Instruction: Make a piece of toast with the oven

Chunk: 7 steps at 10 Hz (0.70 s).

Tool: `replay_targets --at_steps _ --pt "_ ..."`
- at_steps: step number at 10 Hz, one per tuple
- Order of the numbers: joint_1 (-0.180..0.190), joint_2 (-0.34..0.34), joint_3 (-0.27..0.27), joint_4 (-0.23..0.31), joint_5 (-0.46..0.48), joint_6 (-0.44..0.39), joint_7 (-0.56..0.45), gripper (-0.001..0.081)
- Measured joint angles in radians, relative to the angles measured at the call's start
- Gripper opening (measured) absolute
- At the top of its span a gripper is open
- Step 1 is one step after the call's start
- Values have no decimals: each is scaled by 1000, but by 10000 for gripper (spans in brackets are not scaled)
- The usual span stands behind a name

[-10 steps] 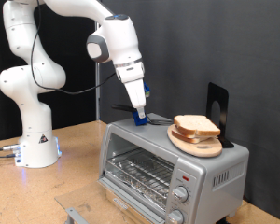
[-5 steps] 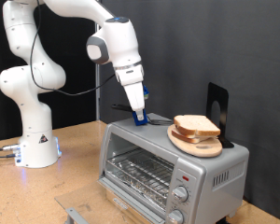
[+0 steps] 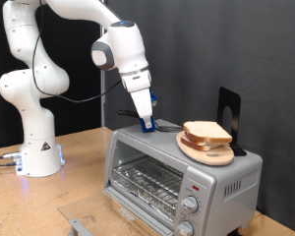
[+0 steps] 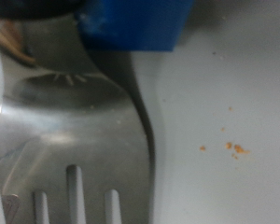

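The oven stands at the exterior view's lower right, its glass door open and the wire rack visible inside. Two slices of bread lie stacked on a round wooden plate on the oven's top. My gripper points down onto the oven's top, to the left of the plate. Its fingertips are wide open at a slotted metal utensil that lies flat there. In the wrist view the utensil's blade fills the frame beside a blue block, over the grey oven top.
A black upright stand rises behind the plate. The oven's round knobs are at its front right. The robot base stands on the wooden table at the left. A few crumbs lie on the oven top.
The arm's wrist has barely moved. The fingertips stay at the same spot at the utensil. The bread and plate have not moved.
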Motion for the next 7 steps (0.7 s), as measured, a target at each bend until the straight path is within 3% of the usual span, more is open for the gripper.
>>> replay_targets --at_steps 7 --pt "0 0 17 -15 2 12 1 800"
